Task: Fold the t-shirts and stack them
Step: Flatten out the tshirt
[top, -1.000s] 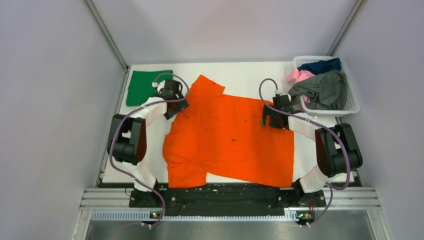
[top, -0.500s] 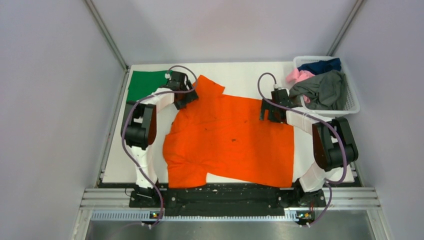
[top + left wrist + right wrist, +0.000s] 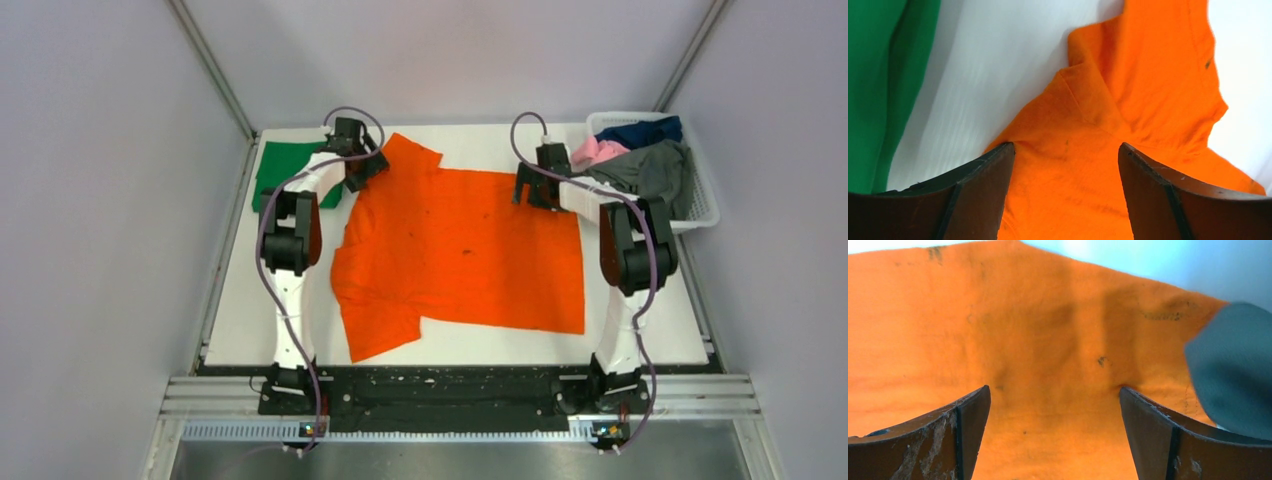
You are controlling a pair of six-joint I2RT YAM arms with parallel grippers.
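The orange t-shirt [image 3: 460,250] lies spread flat in the middle of the white table, collar to the left. My left gripper [image 3: 360,168] is open, its fingertips resting on the far left shoulder by the sleeve; in the left wrist view the open gripper [image 3: 1065,150] straddles orange cloth [image 3: 1128,90]. My right gripper [image 3: 528,190] is open on the shirt's far right corner; in the right wrist view the gripper [image 3: 1055,390] also straddles orange cloth [image 3: 1023,330]. The folded green t-shirt [image 3: 280,168] lies at the back left and shows in the left wrist view [image 3: 878,75].
A white lattice basket [image 3: 704,208] at the back right holds the navy [image 3: 642,130], pink [image 3: 592,151] and grey [image 3: 652,172] shirts. A blurred grey shape [image 3: 1233,365] sits close to my right gripper. Grey walls enclose the table; a black rail [image 3: 450,385] runs along the near edge.
Both arms have stretched towards the far side. The orange shirt has slid away with them, its near hem now clear of the front edge and its far edge straighter.
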